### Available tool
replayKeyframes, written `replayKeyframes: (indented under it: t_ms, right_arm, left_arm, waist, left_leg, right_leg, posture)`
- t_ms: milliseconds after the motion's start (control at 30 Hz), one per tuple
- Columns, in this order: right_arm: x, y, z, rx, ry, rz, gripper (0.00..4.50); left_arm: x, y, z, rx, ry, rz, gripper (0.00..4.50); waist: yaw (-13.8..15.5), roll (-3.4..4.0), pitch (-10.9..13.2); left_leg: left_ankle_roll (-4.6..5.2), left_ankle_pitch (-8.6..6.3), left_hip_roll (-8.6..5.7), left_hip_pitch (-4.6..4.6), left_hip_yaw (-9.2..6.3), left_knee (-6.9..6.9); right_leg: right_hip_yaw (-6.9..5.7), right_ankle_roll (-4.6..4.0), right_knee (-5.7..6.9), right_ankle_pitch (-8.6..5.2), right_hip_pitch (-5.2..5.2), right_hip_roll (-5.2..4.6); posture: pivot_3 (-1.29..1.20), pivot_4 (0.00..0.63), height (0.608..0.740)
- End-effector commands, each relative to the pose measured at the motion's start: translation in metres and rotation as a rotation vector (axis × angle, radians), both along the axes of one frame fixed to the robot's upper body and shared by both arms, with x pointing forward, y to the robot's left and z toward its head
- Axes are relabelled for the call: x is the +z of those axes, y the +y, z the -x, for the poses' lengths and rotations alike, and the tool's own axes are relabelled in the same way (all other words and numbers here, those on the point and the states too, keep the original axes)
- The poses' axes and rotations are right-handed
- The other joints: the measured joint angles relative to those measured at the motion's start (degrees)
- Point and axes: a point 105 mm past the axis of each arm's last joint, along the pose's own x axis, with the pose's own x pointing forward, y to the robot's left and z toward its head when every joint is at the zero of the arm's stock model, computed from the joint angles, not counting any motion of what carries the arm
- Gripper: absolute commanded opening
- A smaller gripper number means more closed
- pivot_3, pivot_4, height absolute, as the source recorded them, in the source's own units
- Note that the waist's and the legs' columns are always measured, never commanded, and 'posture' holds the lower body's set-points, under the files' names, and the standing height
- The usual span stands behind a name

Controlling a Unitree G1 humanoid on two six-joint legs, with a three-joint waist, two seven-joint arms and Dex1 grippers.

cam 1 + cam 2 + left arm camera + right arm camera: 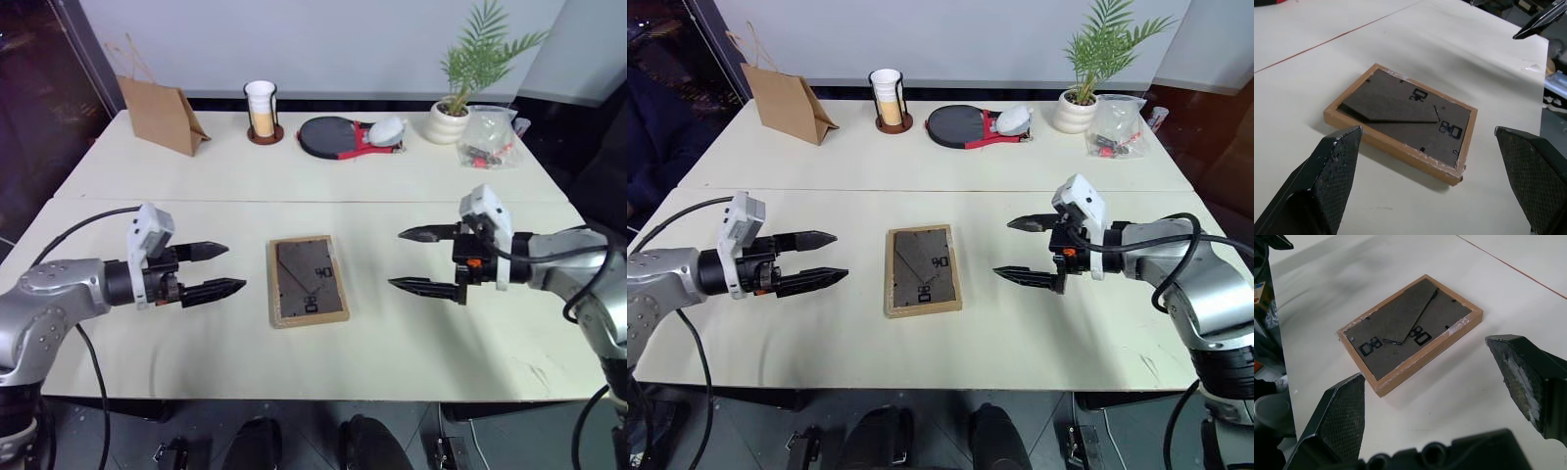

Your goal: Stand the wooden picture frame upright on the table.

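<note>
We see the frame (308, 280) lying flat, back side up, on the near slab of the worktop (411, 176). Our left tool (217, 269) and right tool (423, 259) hover on either side, both with fingers apart, touching nothing.

Left arm, silver-grey with black cable, enters from the lower left edge of the head view, forearm near level. Its black two-fingered left gripper (223, 269) points toward centre, fingers spread wide, empty. Right arm mirrors it from the right edge; black two-fingered right gripper (423, 260) likewise spread, empty.
</note>
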Motion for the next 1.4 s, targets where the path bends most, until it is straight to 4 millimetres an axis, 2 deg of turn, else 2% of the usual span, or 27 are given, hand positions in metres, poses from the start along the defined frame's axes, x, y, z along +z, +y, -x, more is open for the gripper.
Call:
replayKeyframes:
  t_ms: [33, 400, 500, 600, 733, 900, 1067, 1233, 1400]
  right_arm:
    - [0.009, 0.003, 0.000, 0.012, -0.048, -0.001, 4.48]
    - [0.005, 0.007, -0.011, -0.039, -0.052, -0.023, 4.48]
    - [-0.005, 0.009, -0.023, -0.090, -0.071, -0.001, 3.60]
    - [-0.015, 0.015, -0.035, -0.133, -0.093, -0.007, 2.17]
    - [-0.029, 0.024, -0.050, -0.185, -0.127, 0.001, 0.07]
    - [-0.060, 0.037, -0.057, -0.217, -0.113, 0.053, 0.02]
    - [-0.093, 0.055, -0.046, -0.183, -0.028, 0.059, 0.02]
    - [-0.104, 0.067, -0.037, -0.154, 0.018, 0.050, 0.02]
    - [-0.108, 0.076, -0.019, -0.082, 0.078, 0.036, 0.02]
  left_arm:
    - [0.006, -0.001, 0.000, -0.013, -0.032, -0.012, 4.50]
    - [0.004, 0.000, -0.009, 0.023, -0.057, -0.019, 4.50]
    - [-0.003, -0.004, -0.014, 0.050, -0.068, -0.018, 3.62]
    - [-0.013, -0.009, -0.019, 0.084, -0.073, -0.023, 2.20]
    - [-0.035, -0.013, -0.026, 0.140, -0.091, -0.072, 0.07]
    - [-0.058, -0.024, -0.036, 0.220, -0.101, -0.102, 0.02]
    - [-0.077, -0.036, -0.038, 0.247, -0.087, -0.116, 0.02]
    - [-0.092, -0.041, -0.036, 0.233, -0.075, -0.157, 0.02]
    - [-0.097, -0.046, -0.025, 0.187, -0.033, -0.167, 0.02]
  waist:
    - [0.0, 0.00, 0.0]
    - [0.0, 0.00, 0.0]
    - [0.0, -0.01, 0.0]
    - [-0.1, -0.03, 0.0]
    - [-0.1, -0.03, 0.0]
    - [0.0, -0.04, 0.0]
    - [0.1, -0.05, 0.0]
    - [-0.2, -0.04, 0.0]
    - [-0.1, -0.05, -0.1]
  left_leg:
    - [0.00, 0.00, 0.00, 0.00, 0.00, 0.00]
    - [0.00, 0.00, 0.00, 0.00, 0.00, 0.01]
    - [0.00, 0.00, -0.01, 0.00, 0.00, 0.04]
    - [0.00, 0.00, -0.01, 0.00, 0.00, 0.04]
    - [0.00, 0.00, 0.00, -0.03, 0.01, 0.02]
    - [0.00, 0.00, -0.02, -0.03, 0.01, 0.05]
    - [0.00, 0.00, -0.02, -0.04, 0.00, 0.04]
    - [0.00, 0.00, -0.02, -0.02, 0.01, 0.05]
    - [0.00, 0.00, -0.01, 0.02, 0.00, 0.04]
  right_leg:
    - [0.00, 0.00, 0.00, 0.00, 0.00, 0.00]
    - [0.00, 0.00, 0.00, 0.00, 0.00, 0.01]
    - [0.00, 0.01, 0.01, 0.00, 0.02, 0.00]
    - [0.01, 0.01, 0.00, 0.01, 0.01, 0.01]
    - [0.03, 0.01, 0.02, 0.01, -0.04, 0.02]
    - [0.02, 0.02, 0.03, 0.01, -0.02, 0.00]
    - [0.02, 0.04, 0.02, 0.03, -0.02, -0.01]
    - [0.02, 0.06, 0.06, 0.04, -0.02, -0.01]
    - [0.02, 0.07, 0.08, 0.04, 0.01, 0.00]
  posture:
    - [0.00, 0.150, 0.740]
    - [0.00, 0.150, 0.740]
    - [0.00, 0.150, 0.740]
    - [0.00, 0.150, 0.740]
    - [0.00, 0.150, 0.740]
    - [0.00, 0.150, 0.740]
    - [0.00, 0.150, 0.740]
    - [0.00, 0.150, 0.740]
    - [0.00, 0.150, 0.740]
